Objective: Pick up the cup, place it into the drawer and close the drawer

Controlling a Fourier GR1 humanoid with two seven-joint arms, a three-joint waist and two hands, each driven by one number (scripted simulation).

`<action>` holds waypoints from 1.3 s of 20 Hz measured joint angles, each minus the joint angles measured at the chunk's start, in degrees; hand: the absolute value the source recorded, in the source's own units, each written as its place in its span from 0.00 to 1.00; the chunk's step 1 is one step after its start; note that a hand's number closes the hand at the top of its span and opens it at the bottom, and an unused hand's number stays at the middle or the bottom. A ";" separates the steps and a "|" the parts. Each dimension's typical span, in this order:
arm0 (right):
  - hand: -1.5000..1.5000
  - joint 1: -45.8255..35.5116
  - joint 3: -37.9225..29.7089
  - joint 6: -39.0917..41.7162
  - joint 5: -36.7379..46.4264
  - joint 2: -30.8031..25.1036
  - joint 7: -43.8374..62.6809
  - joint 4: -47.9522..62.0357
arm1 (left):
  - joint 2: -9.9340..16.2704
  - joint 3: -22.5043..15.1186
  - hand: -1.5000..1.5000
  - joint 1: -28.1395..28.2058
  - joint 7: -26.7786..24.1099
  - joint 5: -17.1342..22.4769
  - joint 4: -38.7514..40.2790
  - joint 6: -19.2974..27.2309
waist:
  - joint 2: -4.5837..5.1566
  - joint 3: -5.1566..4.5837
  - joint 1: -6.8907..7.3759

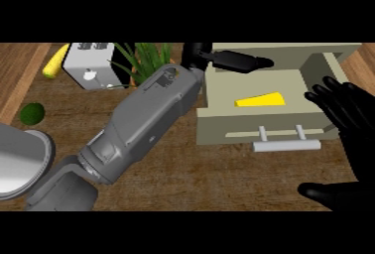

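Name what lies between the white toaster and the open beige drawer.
In the head view, a green leafy plant and the robot's grey left forearm lie between the white toaster and the open beige drawer.

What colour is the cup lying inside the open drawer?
Yellow. The cup shows in the head view, on the drawer floor.

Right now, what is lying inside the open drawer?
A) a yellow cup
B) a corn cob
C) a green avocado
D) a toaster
A: a yellow cup lies on the floor of the open drawer, while the left hand reaches over its back edge and the right hand rests open at the view's right.
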 measured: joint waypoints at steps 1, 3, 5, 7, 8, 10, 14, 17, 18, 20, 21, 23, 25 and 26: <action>1.00 -0.06 -0.17 0.32 -0.07 -0.41 0.07 0.01 | 0.47 0.50 0.00 0.60 0.52 0.11 -1.08 -0.09 | -0.14 0.00 0.55; 1.00 0.58 -0.62 2.05 0.01 -1.89 -0.33 0.06 | 1.15 1.41 0.00 2.29 0.65 0.25 -3.46 0.21 | -0.37 -0.01 1.40; 1.00 0.93 -0.41 3.82 1.23 -3.74 -0.37 -0.26 | 2.30 2.22 0.00 3.60 1.18 0.46 -6.02 0.59 | -0.56 -0.03 2.06; 1.00 1.84 0.03 5.23 3.43 -5.16 -1.01 -0.93 | 4.05 3.01 0.00 6.46 1.10 0.83 -8.81 0.47 | -0.74 -0.04 2.69; 1.00 2.88 -0.10 5.83 3.77 -5.89 -0.77 -1.98 | 5.03 3.27 0.00 7.90 1.79 1.09 -10.98 0.89 | -0.92 -0.05 2.97; 1.00 3.56 0.73 6.26 5.87 -6.50 -0.56 -2.72 | 7.30 3.60 0.00 11.00 3.17 1.30 -15.30 1.38 | -1.04 -0.06 3.45; 1.00 5.18 2.04 7.72 10.09 -8.17 -0.59 -3.76 | 11.62 3.94 0.00 18.84 5.09 1.57 -24.12 1.77 | -1.06 -0.05 3.84; 1.00 6.05 3.58 7.76 13.65 -8.19 -0.69 -3.94 | 15.97 4.30 0.00 25.22 7.17 1.82 -31.80 1.62 | -1.04 -0.05 4.05; 1.00 5.84 3.67 7.66 14.65 -8.27 -0.73 -3.29 | 17.18 4.47 0.00 27.70 7.41 1.87 -34.05 1.40 | -0.99 -0.05 4.07; 1.00 5.16 4.97 7.00 16.95 -7.88 0.28 -2.65 | 19.74 5.31 0.00 32.11 7.96 2.14 -38.33 0.53 | -0.89 -0.05 4.00; 1.00 5.13 4.91 7.20 17.92 -8.07 -0.55 -1.39 | 20.87 5.68 0.00 34.26 8.25 2.20 -40.44 0.17 | -0.84 -0.05 3.93; 1.00 4.56 6.39 6.37 21.80 -7.49 -2.08 0.69 | 22.97 6.64 0.00 38.46 8.64 2.57 -44.46 -0.89 | -0.74 -0.04 3.87; 1.00 3.88 8.11 6.16 25.90 -7.93 -3.54 2.07 | 24.47 7.41 0.00 42.47 8.44 2.93 -47.35 -2.20 | -0.69 -0.03 3.88; 1.00 3.81 8.82 6.38 27.88 -8.65 -4.35 2.41 | 25.47 7.96 0.00 44.10 8.81 3.40 -48.88 -2.84 | -0.69 -0.04 3.91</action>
